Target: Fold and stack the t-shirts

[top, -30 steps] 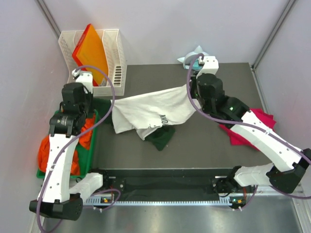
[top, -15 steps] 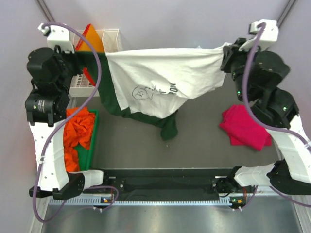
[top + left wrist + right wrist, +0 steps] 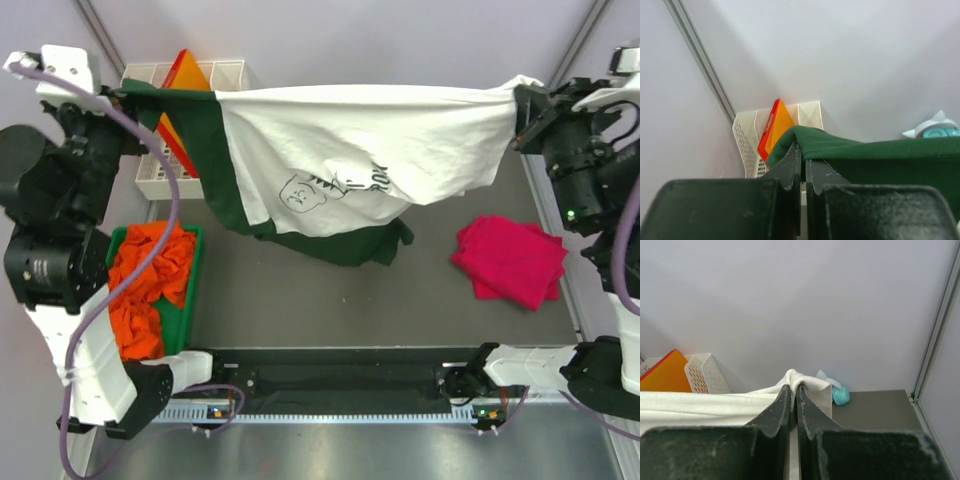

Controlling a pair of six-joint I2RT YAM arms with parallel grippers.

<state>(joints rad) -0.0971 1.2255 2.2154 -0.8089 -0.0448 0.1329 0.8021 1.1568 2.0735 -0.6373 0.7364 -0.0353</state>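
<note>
High above the table (image 3: 420,300), the white-and-green t-shirt (image 3: 350,150) hangs stretched between both arms. The left gripper (image 3: 802,155) is pinched tight on its green edge, the right gripper (image 3: 793,389) clamped on a white corner. It's soft, light cloth, sagging mid-span, the hem perhaps brushing the surface. The corners are the sensible holds.

A white mesh basket (image 3: 160,180) stands at the far left corner of the dark table (image 3: 300,310), with an orange board (image 3: 188,70) leaning upright inside it. A green bin (image 3: 190,310) sits along the table's left edge. Near the back wall lies a teal-and-white object (image 3: 840,395) (too small to identify).
</note>
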